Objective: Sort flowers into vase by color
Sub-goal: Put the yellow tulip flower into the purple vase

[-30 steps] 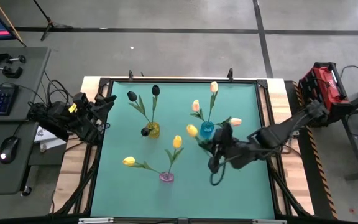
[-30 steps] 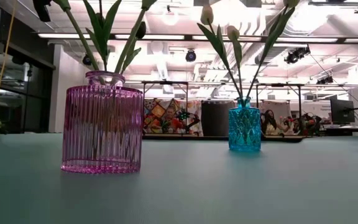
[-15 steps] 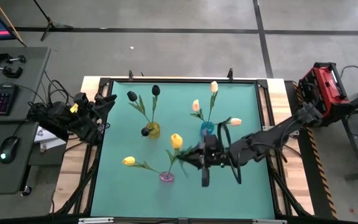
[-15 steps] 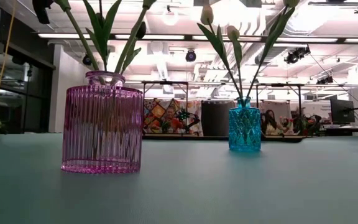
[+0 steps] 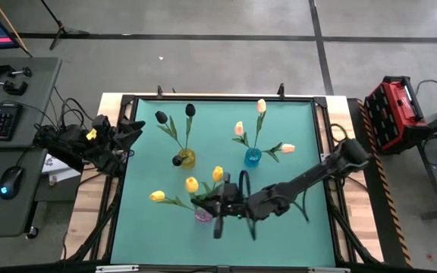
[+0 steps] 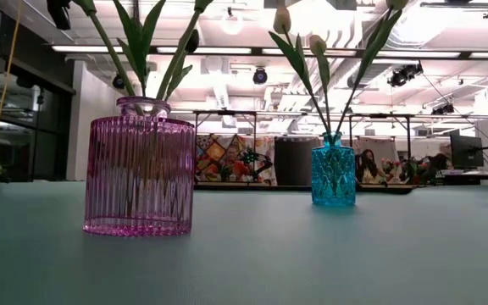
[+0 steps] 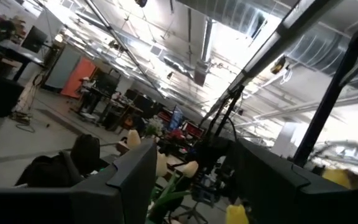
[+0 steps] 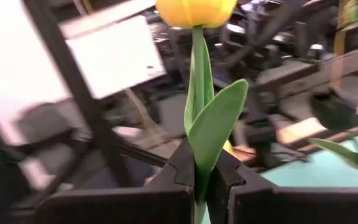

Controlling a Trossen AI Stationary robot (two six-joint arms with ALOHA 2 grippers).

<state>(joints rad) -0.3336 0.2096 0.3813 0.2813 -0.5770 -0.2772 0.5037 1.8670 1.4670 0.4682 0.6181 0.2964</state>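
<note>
The big green table (image 5: 302, 235) is holding three vases and nine flowers. The right arm is reaching far across it, and the right gripper (image 5: 212, 206) is hanging just above the pink vase (image 5: 202, 216). Its fingers (image 8: 188, 163) are squeezing tight on the green stem of a yellow tulip (image 5: 192, 184), which is standing upright in the grip. The left arm is waiting folded at the table's left edge, and the left gripper (image 5: 131, 125) is resting there with its fingers spread apart and nothing between them.

There are three vases: pink, yellow (image 5: 187, 159) and blue (image 5: 253, 158). The pink vase is sitting near the front of the table, with two yellow tulips (image 5: 158, 196) leaning out of it. The yellow vase is holding three black tulips (image 5: 161, 117). The blue vase is holding three cream-peach tulips (image 5: 261, 105), well apart from the pink one.

In the low view the pink vase is looking wide and ribbed, and the blue one is looking smaller and farther back.

Each tulip is showing a small closed bud, a long thin green stem and pointed leaves.
</note>
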